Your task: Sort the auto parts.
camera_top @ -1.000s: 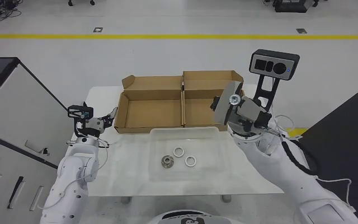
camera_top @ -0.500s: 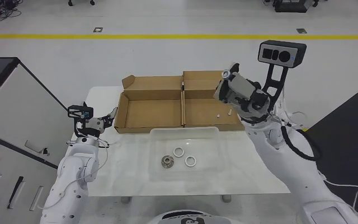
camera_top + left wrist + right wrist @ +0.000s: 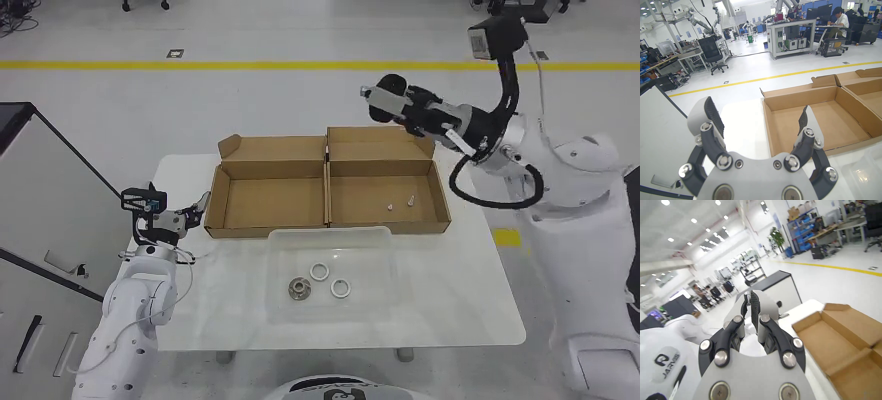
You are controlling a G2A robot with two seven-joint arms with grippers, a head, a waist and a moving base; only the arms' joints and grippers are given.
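Note:
My right gripper (image 3: 368,92) hangs high above the far edge of the right cardboard box (image 3: 438,205), shut on a small threaded bolt (image 3: 748,298) that sticks out past its fingertips. Two small bolts (image 3: 387,205) (image 3: 410,199) lie on that box's floor. The left cardboard box (image 3: 218,195) beside it has a bare floor. A clear tray (image 3: 330,238) in front of the boxes holds two white rings (image 3: 320,271) (image 3: 341,288) and a metal hub (image 3: 298,290). My left gripper (image 3: 195,208) (image 3: 757,106) stands open near the table's left edge, facing the left box (image 3: 829,121).
The white table (image 3: 450,300) has bare room right of the tray and in front of it. A dark-edged panel (image 3: 50,190) stands off the table's left side. The box flaps (image 3: 280,150) stand open at the back.
My right arm has swung down and back, from beside the tray's right end to above the far edge of the right box. The left arm has kept still.

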